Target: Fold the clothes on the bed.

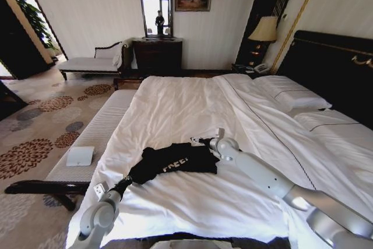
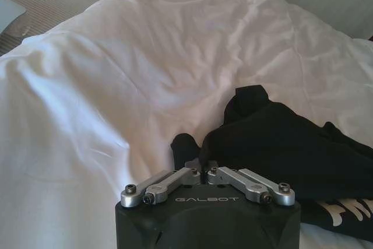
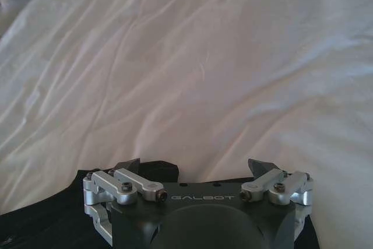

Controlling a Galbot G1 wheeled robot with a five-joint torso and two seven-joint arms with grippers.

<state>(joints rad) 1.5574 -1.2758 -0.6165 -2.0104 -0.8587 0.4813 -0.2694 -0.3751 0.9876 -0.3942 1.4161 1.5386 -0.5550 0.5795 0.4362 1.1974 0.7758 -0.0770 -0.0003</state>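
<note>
The clothes are one black T-shirt [image 1: 175, 162] with white lettering, lying crumpled on the white bed [image 1: 192, 109] near its front edge. My left gripper [image 1: 125, 183] is at the shirt's near left corner. In the left wrist view this gripper [image 2: 201, 168] is shut, with a fold of the black shirt [image 2: 274, 144] pinched at its tips. My right gripper [image 1: 202, 141] is at the shirt's far right edge. The right wrist view shows it [image 3: 197, 165] open, its fingers [image 3: 131, 165] spread wide just above the black cloth [image 3: 41, 220] and the sheet.
White pillows [image 1: 294, 98] lie by the dark headboard [image 1: 332, 68] on the right. A striped bench [image 1: 96, 135] with a white flat object [image 1: 80, 155] runs along the bed's left side. A chaise [image 1: 93, 62], dresser [image 1: 157, 55] and lamp [image 1: 265, 29] stand at the far wall.
</note>
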